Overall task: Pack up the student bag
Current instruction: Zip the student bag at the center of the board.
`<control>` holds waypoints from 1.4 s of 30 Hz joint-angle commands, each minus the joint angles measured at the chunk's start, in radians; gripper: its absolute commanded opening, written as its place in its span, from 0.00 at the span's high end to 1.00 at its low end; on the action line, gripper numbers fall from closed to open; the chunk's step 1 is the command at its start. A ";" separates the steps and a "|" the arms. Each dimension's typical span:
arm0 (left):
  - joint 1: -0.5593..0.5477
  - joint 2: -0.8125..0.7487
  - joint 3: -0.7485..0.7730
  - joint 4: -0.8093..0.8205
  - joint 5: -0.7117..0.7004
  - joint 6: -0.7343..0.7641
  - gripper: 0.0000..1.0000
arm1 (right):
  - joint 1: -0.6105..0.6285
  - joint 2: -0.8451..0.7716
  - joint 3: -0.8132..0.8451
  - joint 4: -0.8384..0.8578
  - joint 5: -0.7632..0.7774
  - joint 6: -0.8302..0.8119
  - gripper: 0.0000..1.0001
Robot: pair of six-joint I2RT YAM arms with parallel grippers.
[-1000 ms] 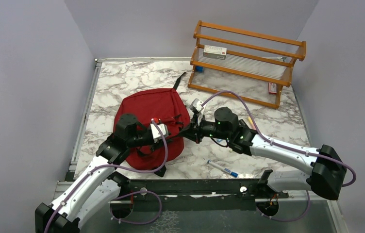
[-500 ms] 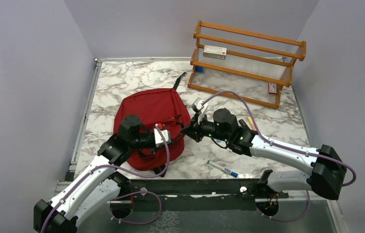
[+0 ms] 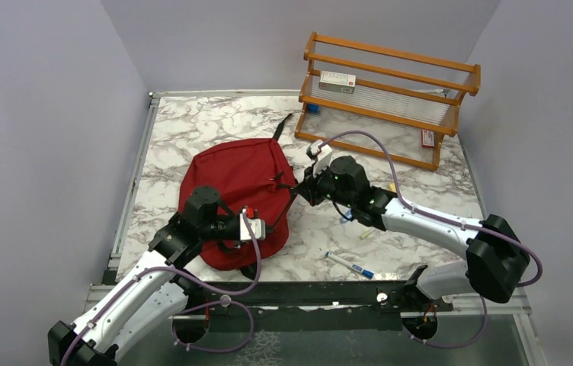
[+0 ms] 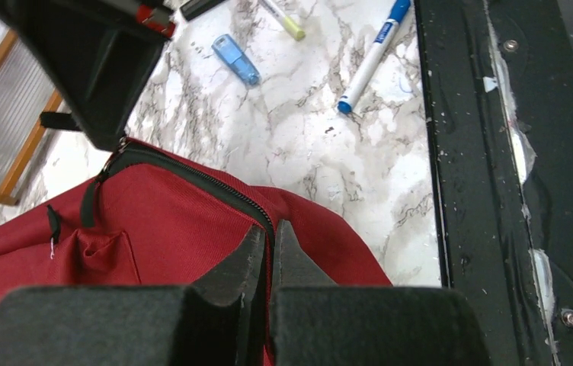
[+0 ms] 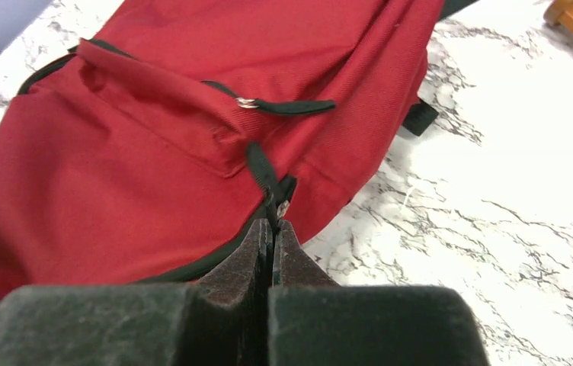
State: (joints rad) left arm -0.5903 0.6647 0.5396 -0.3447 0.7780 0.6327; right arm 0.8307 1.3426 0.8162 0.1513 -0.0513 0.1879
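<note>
While flat on the table (image 3: 192,122), student bag (image 3: 230,171) tight in clenched left gripper (image 4: 270,230) and right gripper (image 5: 272,226).

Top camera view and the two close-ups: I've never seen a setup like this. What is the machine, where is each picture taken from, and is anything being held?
The machine is two robot arms bolted at the near edge of a table, each ending in a two-finger gripper. The wide picture looks down from above and behind them. Each close-up comes from a camera on one wrist, with that arm's own dark fingers at the bottom. On the marble table are a red student bag, a wooden rack, a blue-capped pen and a small blue object. The left gripper is closed on the student bag's zipper edge. The right gripper is closed on a black zipper pull at the bag's side.
</note>
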 commanded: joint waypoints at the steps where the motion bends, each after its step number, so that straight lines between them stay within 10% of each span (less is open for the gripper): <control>1: -0.042 -0.037 -0.008 -0.078 0.186 0.064 1.00 | -0.091 0.053 0.044 0.004 0.045 -0.026 0.99; 25: -0.190 0.032 0.007 -0.078 0.069 0.089 0.99 | -0.214 0.392 0.244 0.144 -0.078 -0.084 0.99; 30: -0.190 0.027 -0.015 0.030 -0.088 0.021 0.49 | -0.218 0.414 0.276 0.141 -0.098 -0.107 0.99; 42: -0.190 0.072 -0.070 0.420 -0.366 -0.247 0.15 | -0.222 0.484 0.310 0.119 -0.180 -0.058 0.99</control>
State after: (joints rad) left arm -0.7792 0.7101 0.4774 -0.1078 0.5339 0.5224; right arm 0.6025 1.7889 1.0939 0.2382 -0.2211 0.1081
